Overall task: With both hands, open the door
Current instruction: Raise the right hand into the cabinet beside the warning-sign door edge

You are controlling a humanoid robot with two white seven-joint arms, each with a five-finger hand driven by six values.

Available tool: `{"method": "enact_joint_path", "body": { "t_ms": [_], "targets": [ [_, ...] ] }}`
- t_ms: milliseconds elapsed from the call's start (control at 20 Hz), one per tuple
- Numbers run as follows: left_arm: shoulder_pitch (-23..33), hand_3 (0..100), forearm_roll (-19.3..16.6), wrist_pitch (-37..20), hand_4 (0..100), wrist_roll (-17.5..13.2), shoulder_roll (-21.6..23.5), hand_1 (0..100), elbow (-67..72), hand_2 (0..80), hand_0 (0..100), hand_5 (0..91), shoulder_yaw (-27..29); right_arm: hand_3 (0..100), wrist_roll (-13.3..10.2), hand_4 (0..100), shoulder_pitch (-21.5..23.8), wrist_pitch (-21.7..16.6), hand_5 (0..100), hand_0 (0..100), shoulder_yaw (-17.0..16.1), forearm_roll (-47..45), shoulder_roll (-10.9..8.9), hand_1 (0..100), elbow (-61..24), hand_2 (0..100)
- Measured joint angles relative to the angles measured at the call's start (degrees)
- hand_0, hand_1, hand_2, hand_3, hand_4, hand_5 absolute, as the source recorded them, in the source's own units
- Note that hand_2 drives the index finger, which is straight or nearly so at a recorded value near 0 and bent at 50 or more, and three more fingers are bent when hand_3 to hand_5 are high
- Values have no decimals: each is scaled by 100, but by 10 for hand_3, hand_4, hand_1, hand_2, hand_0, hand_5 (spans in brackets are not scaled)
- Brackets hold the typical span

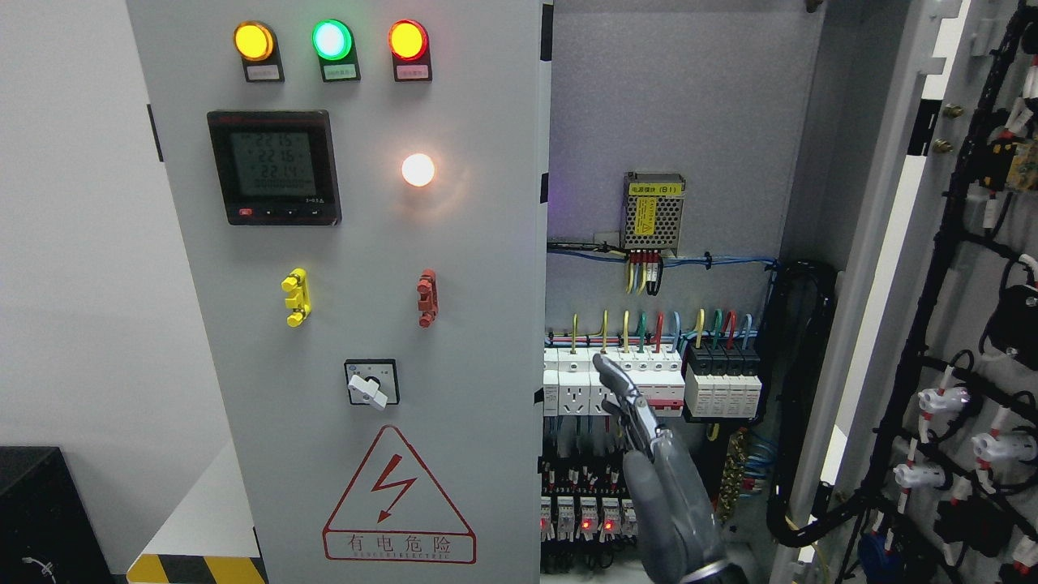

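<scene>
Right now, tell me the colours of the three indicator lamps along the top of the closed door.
Head view: amber lamp, green lamp, red lamp, left to right.

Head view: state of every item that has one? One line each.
Left door: closed.
Right door: swung open, wiring side showing.
Yellow lamp: lit.
Green lamp: lit.
Red lamp: lit.
White lamp: lit.
Meter: on, showing digits.
Rotary switch: knob tilted off vertical.
Right hand: fingers extended in front of the breakers, holding nothing.
Left hand: out of view.
</scene>
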Motion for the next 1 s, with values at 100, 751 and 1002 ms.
{"method": "enact_joint_path", "body": {
  "t_ms": [100,751,1002],
  "targets": [
    [-2,0,0,-25,0,-45,-16,0,0,0,0,0,-4,0,12,0,-297,228,0,0,-75,-189,30,0,216,0],
    [-254,0,0,647,0,-124,-78,0,0,0,0,0,-17,0,57,0,-1279,586,0,0,-342,-784,127,0,1417,0],
    [-273,0,0,794,0,-127,-77,0,0,0,0,0,-18,0,57,0,-1417,586,0,0,-381,-935,135,0,1712,0]
  ]
}}
